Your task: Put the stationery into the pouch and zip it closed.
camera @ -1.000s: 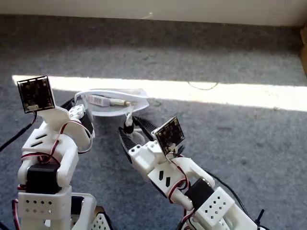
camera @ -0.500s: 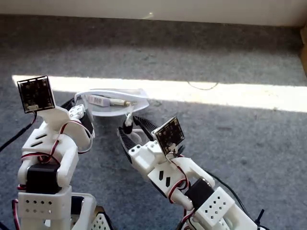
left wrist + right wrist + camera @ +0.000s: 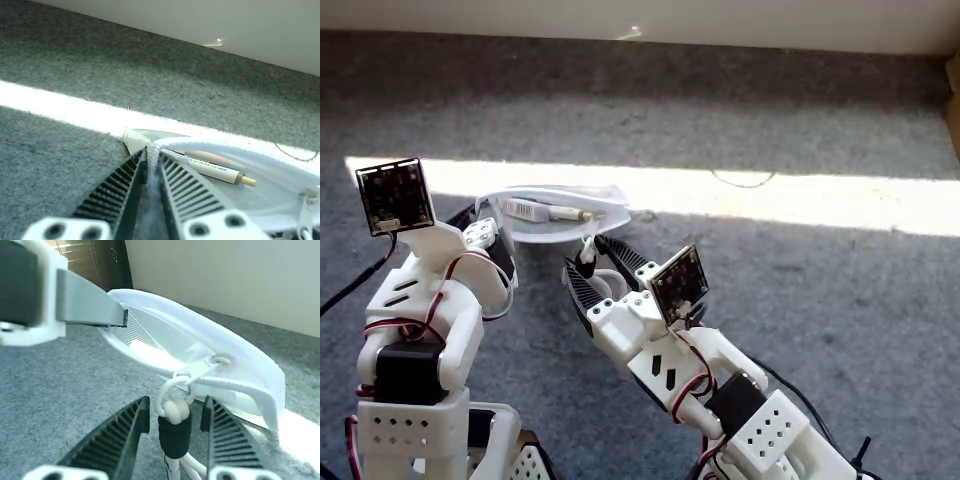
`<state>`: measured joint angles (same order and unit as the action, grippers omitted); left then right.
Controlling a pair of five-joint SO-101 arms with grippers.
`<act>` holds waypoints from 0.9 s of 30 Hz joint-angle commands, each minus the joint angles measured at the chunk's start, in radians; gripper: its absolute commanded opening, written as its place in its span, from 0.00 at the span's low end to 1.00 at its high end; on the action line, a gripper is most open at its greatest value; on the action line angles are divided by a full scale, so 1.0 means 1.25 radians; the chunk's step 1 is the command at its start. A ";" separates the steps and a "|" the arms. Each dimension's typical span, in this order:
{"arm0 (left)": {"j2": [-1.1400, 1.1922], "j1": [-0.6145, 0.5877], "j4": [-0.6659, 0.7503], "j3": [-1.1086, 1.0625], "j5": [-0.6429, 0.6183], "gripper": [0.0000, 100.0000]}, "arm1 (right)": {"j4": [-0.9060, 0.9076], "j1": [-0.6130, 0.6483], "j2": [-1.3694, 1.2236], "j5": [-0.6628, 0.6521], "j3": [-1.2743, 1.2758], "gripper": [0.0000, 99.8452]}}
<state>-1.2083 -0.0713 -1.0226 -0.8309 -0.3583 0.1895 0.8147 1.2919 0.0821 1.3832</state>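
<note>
One edge of the pouch (image 3: 215, 146) is being pinched by the left gripper's (image 3: 151, 152) nearly closed jaws. The zipper pull (image 3: 175, 435) is being straddled, untouched, by the right gripper's (image 3: 175, 402) parted jaws.

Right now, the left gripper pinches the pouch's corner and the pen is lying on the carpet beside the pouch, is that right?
Not quite. The pen lies inside the pouch, not on the carpet beside it; the left wrist view shows it through the pouch's clear wall. The left gripper does pinch the pouch's corner.
</note>
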 commanded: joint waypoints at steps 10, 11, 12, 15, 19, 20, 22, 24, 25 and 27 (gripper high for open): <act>-0.019 -0.012 0.001 0.017 0.007 0.01 | -0.019 -0.009 0.018 0.001 -0.008 0.09; -0.019 -0.012 0.001 0.017 0.007 0.01 | -0.018 -0.009 0.019 0.001 -0.008 0.09; -0.019 -0.012 0.001 0.017 0.007 0.01 | -0.018 -0.009 0.020 0.001 -0.008 0.09; -0.019 -0.012 0.001 0.015 0.007 0.01 | -0.017 -0.013 0.026 0.000 -0.008 0.03; -0.019 -0.012 0.005 0.007 0.007 0.01 | -0.006 -0.013 0.026 -0.074 -0.010 0.01; -0.019 -0.012 0.005 0.007 0.007 0.01 | 0.017 -0.013 0.026 -0.083 -0.013 0.00; -0.019 -0.010 0.006 0.007 0.007 0.01 | 0.088 -0.013 0.026 -0.088 -0.014 0.00; -0.019 -0.010 0.007 0.008 0.007 0.01 | 0.142 -0.013 0.028 -0.090 -0.030 0.00; -0.019 -0.010 0.007 0.008 0.009 0.01 | 0.165 -0.013 0.028 -0.090 -0.048 0.00; -0.020 -0.009 0.007 0.009 0.009 0.01 | 0.217 -0.013 0.028 -0.091 -0.078 0.00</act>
<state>-1.2083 -0.0713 -1.0226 -0.8309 -0.3583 0.3767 0.8086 1.3165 -0.0176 1.3633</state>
